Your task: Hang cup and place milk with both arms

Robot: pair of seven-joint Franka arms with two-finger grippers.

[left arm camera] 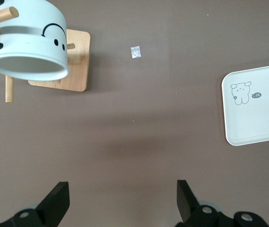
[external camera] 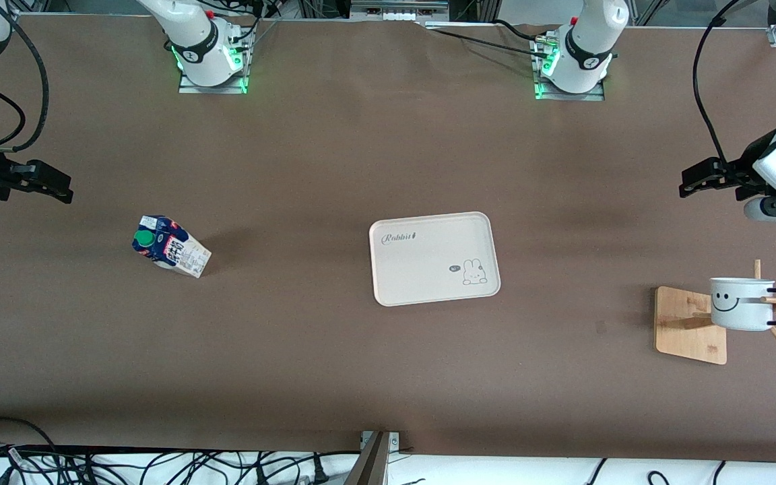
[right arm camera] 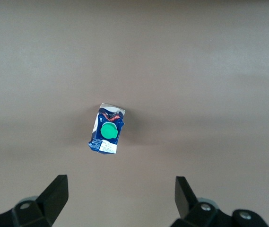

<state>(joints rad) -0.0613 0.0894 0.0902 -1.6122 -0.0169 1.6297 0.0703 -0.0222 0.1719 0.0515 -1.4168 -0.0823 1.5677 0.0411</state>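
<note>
The white smiley cup [external camera: 741,304] hangs by its black handle on a peg of a wooden rack [external camera: 683,327] at the left arm's end of the table; it also shows in the left wrist view [left arm camera: 30,45]. The blue and white milk carton [external camera: 171,246] with a green cap stands on the table toward the right arm's end, and shows in the right wrist view [right arm camera: 107,135]. My left gripper [external camera: 691,183] is open and empty, in the air beside the rack [left arm camera: 77,61]. My right gripper [external camera: 58,188] is open and empty, in the air beside the milk.
A cream tray [external camera: 428,232] with a rabbit drawing lies in the middle of the table, and its edge shows in the left wrist view [left arm camera: 229,113]. A small white scrap [left arm camera: 135,52] lies on the cloth near the rack. Cables [external camera: 159,465] run along the table edge nearest the camera.
</note>
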